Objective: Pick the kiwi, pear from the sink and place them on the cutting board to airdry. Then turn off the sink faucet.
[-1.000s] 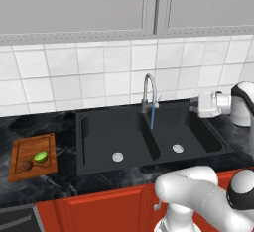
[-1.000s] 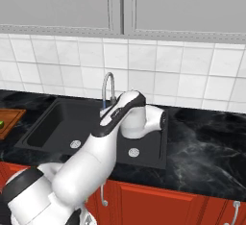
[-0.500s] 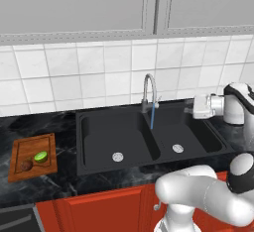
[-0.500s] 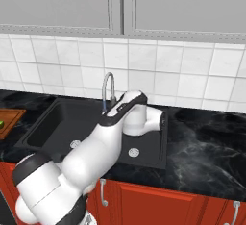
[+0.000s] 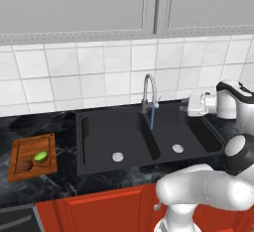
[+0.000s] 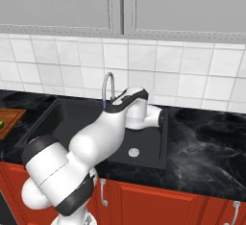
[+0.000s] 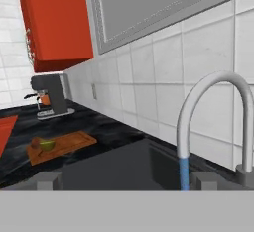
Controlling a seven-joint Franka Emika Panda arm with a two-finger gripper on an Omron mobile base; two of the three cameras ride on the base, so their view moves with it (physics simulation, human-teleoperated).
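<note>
Gripper (image 5: 186, 108), spread and empty, just right of the sink faucet (image 5: 149, 93), whose water stream falls into the black sink (image 5: 94, 142); kiwi (image 5: 26, 165) and pear (image 5: 40, 156) lie on the cutting board (image 5: 20, 151), far left on the surface (image 5: 59, 127).

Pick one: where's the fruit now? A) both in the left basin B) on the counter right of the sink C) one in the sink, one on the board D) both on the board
D: the green fruit and the brown fruit both lie on the board, and the sink basins hold none, while water runs from the faucet.
</note>
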